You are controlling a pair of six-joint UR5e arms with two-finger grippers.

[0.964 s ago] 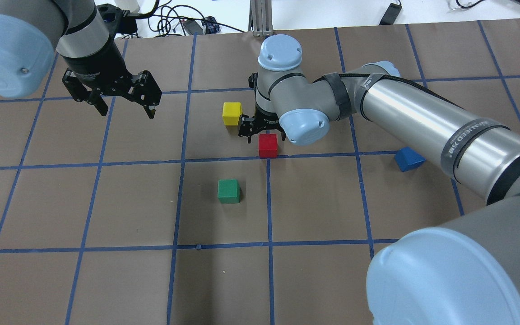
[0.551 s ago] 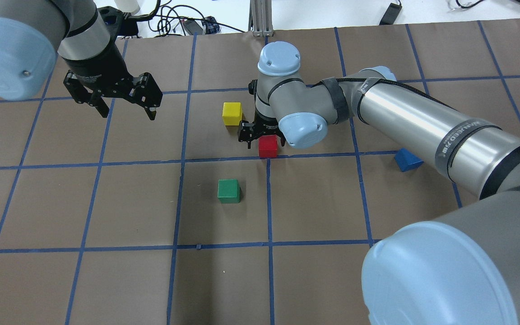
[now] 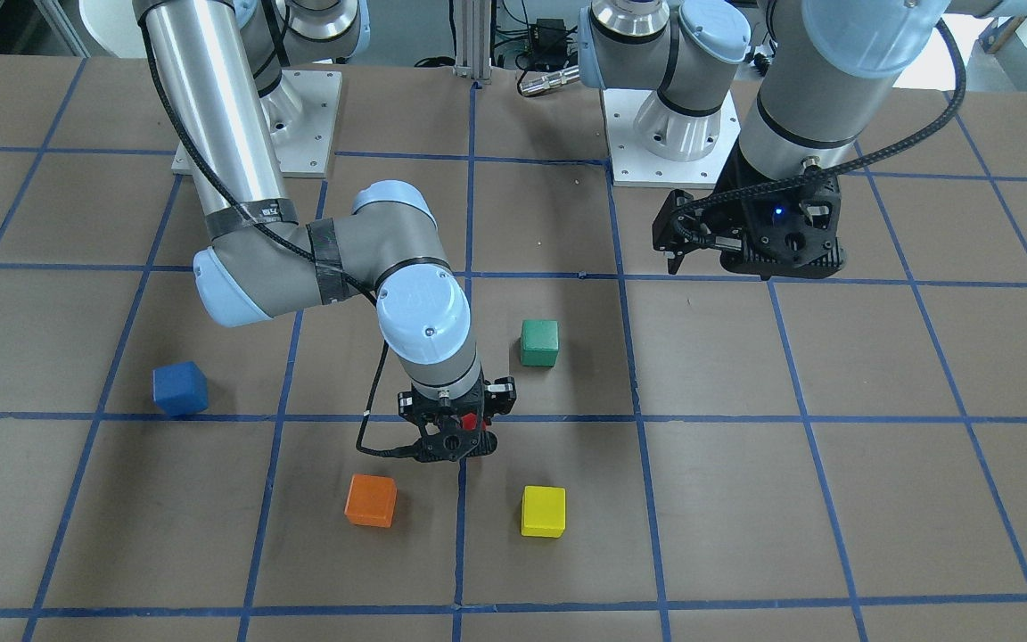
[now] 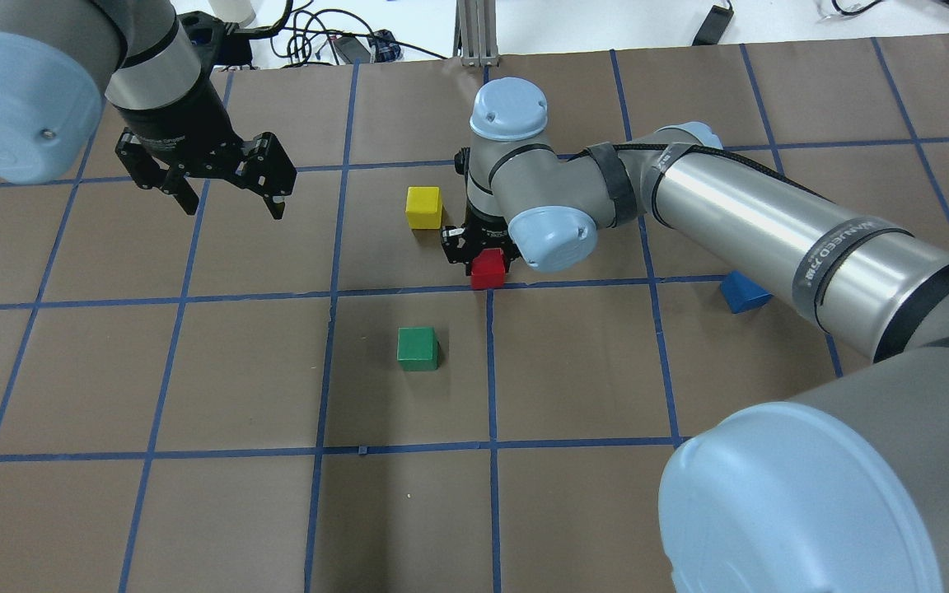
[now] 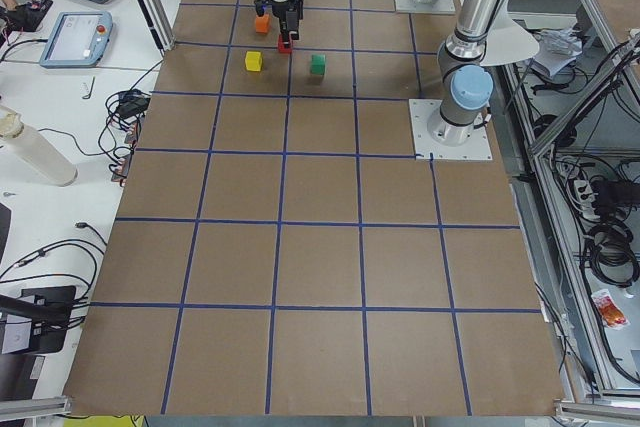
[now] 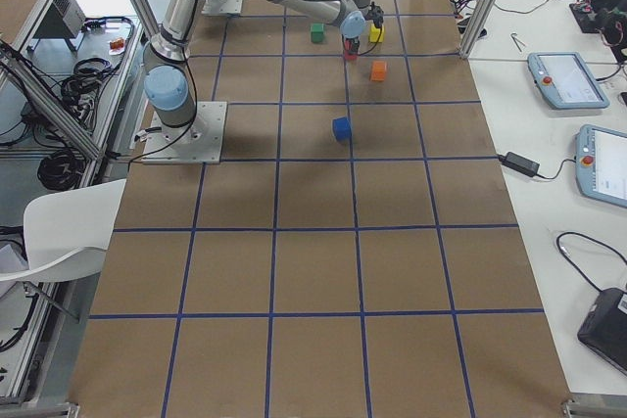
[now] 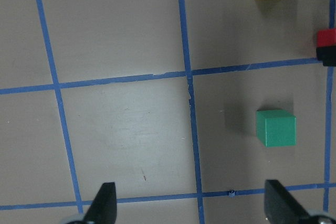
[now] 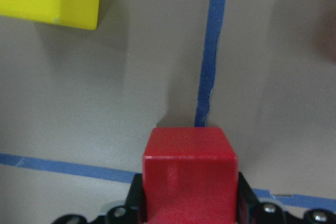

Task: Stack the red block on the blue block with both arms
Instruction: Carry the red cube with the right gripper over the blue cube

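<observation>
Brown gridded table (image 4: 194, 371): R gripper (image 4: 484, 257) closing around red block (image 4: 488, 272); blue block (image 4: 742, 290) well apart on its right. L gripper (image 4: 233, 206) wide open, empty.

Hardly any readable text

White lettering runs along a black band (image 4: 841, 249) on the right arm (image 4: 738, 206), seen from overhead (it seems to begin "MAN"; the rest is too small to read).

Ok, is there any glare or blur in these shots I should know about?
Left wrist view: a pale sheen washes out the brown table paper near the middle. Right wrist view: the red block sits very close and looks slightly soft-edged. Overhead view: a bright streak runs along the right arm's silver tube.
</observation>
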